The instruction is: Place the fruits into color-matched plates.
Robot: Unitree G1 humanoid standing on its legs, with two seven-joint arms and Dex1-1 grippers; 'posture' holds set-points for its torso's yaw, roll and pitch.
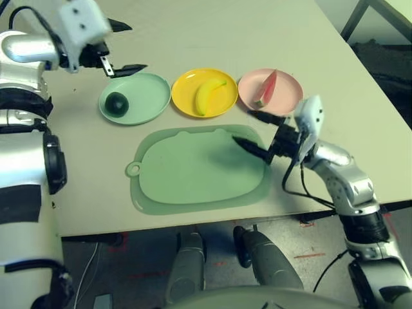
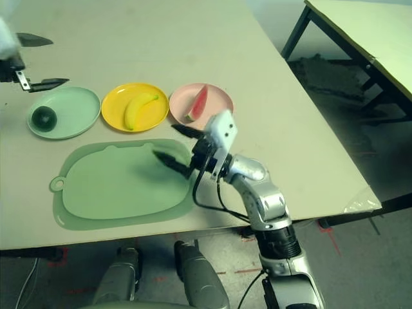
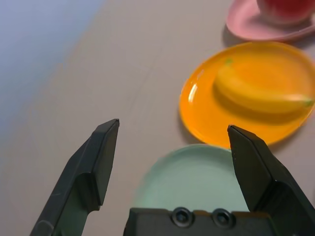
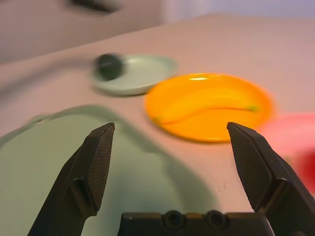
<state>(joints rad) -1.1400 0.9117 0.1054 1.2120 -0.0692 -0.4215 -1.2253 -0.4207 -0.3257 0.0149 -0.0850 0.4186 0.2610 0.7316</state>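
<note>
The dark green avocado [image 1: 117, 103] lies in the mint green plate [image 1: 149, 95]. A yellow banana [image 1: 208, 94] rests in the yellow plate [image 1: 187, 90], and the watermelon wedge [image 1: 266, 89] sits in the pink plate [image 1: 288, 89]. My left gripper [image 1: 127, 46] hovers open above the far left of the green plate, nothing between its fingers. My right gripper [image 1: 252, 132] stands open over the right edge of the green mat [image 1: 193, 170], just in front of the pink plate.
The large green mat with a loop tab lies in front of the three plates. Behind the plates stretches bare table surface [image 1: 225, 32]. The table's right edge [image 2: 322, 129] drops to the floor, with another table [image 2: 367, 32] beyond.
</note>
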